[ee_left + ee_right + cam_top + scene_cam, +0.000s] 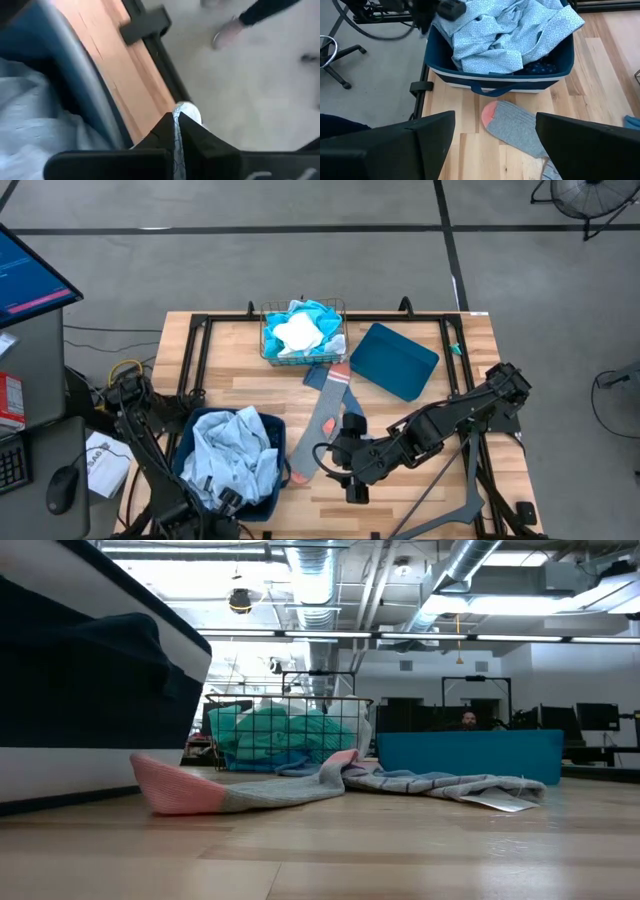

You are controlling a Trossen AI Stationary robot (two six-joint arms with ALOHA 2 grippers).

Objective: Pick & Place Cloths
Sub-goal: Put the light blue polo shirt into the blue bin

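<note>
A grey sock (325, 418) with an orange-red heel and toe and a blue sock lie flat on the table between the bins; one toe (492, 114) points at the blue bin (190, 442). My right gripper (495, 150) hovers open above that toe and touches nothing; in the high view it (335, 470) is right of the toe. A pale blue patterned cloth (235, 460) fills the blue bin. My left gripper (177, 131) is shut at the bin's near edge. Turquoise and white cloths (300, 330) sit in the wire basket (265, 340). My left gripper appears to pinch a thin strip of pale patterned cloth (175, 145) between its two shut fingers, and a small white bit (189, 111) shows past the fingertips. Which part of the cloth it is, I cannot tell, because the fingers hide the rest.
A teal bin stands on the table right of the basket. The black frame rails (190, 355) run along the table's edges. A person's shoe (225, 32) shows on the floor past the near edge. Bare wood (420, 510) lies near the right arm.
</note>
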